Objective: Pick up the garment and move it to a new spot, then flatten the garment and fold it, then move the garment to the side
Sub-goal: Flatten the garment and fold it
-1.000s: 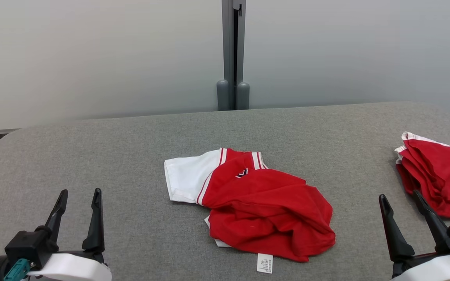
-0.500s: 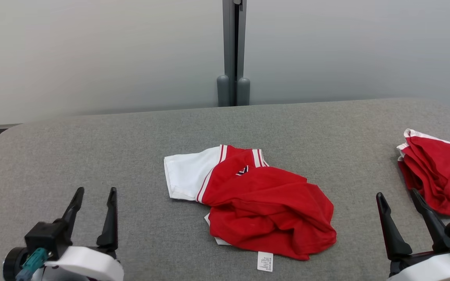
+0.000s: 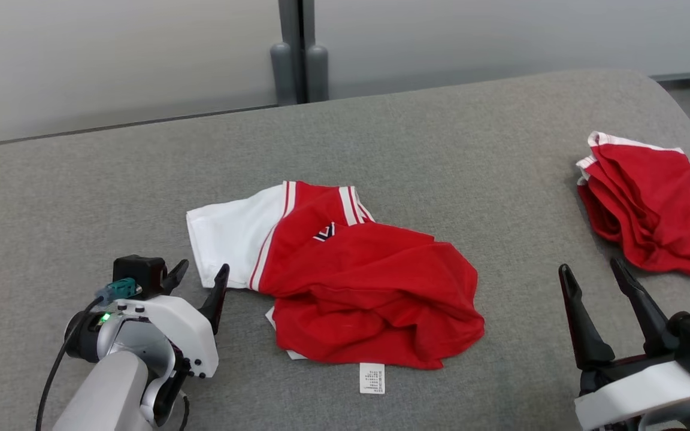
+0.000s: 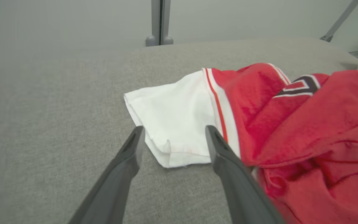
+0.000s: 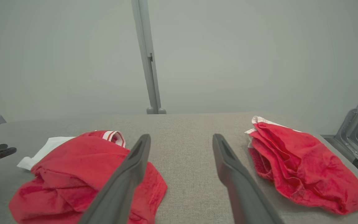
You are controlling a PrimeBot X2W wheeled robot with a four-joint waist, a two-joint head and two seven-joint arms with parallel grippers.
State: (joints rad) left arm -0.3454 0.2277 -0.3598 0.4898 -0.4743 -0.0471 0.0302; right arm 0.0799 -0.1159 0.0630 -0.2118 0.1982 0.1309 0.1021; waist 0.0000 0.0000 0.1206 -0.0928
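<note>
The garment (image 3: 375,287) is a red shirt with a white sleeve (image 3: 231,239), lying crumpled in the middle of the grey padded table (image 3: 81,179). A white care label sticks out at its near edge. My left gripper (image 3: 203,270) is open, its fingertips just short of the sleeve's near-left corner. In the left wrist view the left gripper (image 4: 174,130) frames the sleeve hem (image 4: 172,124) between its two fingers, which hold nothing. My right gripper (image 3: 590,267) stands open at the near right, apart from the garment (image 5: 82,168); in its own view the right gripper (image 5: 181,137) looks over bare table.
A second red garment (image 3: 650,203) with white trim lies bunched near the table's right edge, also seen as a red heap (image 5: 300,165). A grey post (image 3: 297,54) stands behind the table's far edge before a pale wall. Metal legs (image 5: 356,137) stand off the right end.
The head camera has tilted down and turned, shifting the whole picture. My left gripper has moved forward and right, up to the white sleeve. The right gripper and both garments lie as before.
</note>
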